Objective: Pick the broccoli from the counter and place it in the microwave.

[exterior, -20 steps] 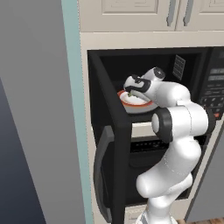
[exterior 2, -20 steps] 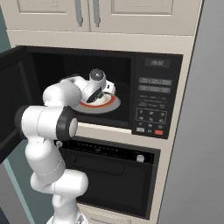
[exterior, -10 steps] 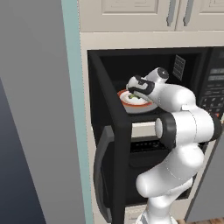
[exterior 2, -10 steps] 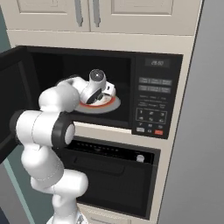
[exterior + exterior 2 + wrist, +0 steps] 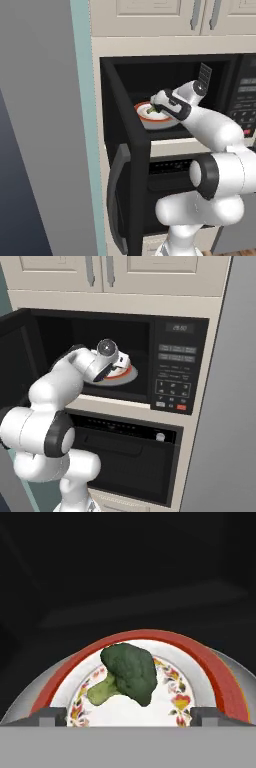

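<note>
Green: one broccoli (image 5: pixel 128 674) on one red-rimmed plate (image 5: pixel 210 667), inside microwave (image 5: pixel 175 363).
Stem toward hand view's lower left, lying diagonal; hand (image 5: pixel 128 716) spread, pinching nothing.

Broccoli (image 5: pixel 127 673) on plate (image 5: pixel 210 662) inside microwave (image 5: pixel 150 336)

Non-task stuff: plate, oven, upper cabinets, side panels.

Plate (image 5: pixel 200 662): white, wide red rim, ring of small red and yellow flower shapes on the inner face, sits level on a grey round disc (image 5: pixel 30 694). Black oven (image 5: pixel 130 456) built in below, with a row of small controls and one pale knob (image 5: pixel 160 436) toward the right of its top strip. Cream panelled cabinets (image 5: pixel 145 268) above, two vertical metal handles (image 5: pixel 100 270) side by side. Tall grey panel (image 5: pixel 35 125) on the left with a teal edge strip (image 5: pixel 85 125); another grey panel (image 5: pixel 225 406) on the right.
</note>
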Available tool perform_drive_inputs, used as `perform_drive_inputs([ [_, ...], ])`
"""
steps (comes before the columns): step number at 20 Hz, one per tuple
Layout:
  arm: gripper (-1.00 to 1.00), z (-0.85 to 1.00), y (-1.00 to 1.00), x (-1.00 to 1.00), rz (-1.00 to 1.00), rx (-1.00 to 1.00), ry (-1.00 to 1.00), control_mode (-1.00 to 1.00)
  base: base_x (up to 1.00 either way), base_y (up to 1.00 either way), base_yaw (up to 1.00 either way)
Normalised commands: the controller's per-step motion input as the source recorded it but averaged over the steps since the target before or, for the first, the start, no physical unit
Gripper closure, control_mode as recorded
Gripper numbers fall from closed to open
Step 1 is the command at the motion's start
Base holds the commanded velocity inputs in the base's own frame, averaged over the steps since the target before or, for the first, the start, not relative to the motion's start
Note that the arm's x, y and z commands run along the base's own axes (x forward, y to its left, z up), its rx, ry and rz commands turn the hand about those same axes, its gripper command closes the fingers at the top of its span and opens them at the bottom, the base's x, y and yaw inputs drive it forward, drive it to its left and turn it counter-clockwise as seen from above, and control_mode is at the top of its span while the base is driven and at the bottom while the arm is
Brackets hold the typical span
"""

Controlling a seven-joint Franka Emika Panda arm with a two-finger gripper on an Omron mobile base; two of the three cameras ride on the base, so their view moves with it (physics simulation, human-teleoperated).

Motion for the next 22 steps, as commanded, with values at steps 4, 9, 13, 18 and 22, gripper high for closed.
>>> perform_drive_inputs([
  [4, -1.0, 0.39, 0.0, -1.0, 0.0, -0.02, -0.04, -1.0, 0.0, 0.0, 0.0],
  [9, -1.0, 0.48, 0.0, -1.0, 0.0, -0.06, 0.08, -1.0, 0.0, 0.0, 0.0],
  [13, -1.0, 0.12, 0.0, -1.0, 0.0, -0.17, 0.08, -1.0, 0.0, 0.0, 0.0],
  [18, -1.0, -0.03, 0.0, -1.0, 0.0, -0.18, -0.04, -1.0, 0.0, 0.0, 0.0],
  [22, -1.0, -0.11, 0.0, -1.0, 0.0, -0.1, -0.27, -1.0, 0.0, 0.0, 0.0],
])
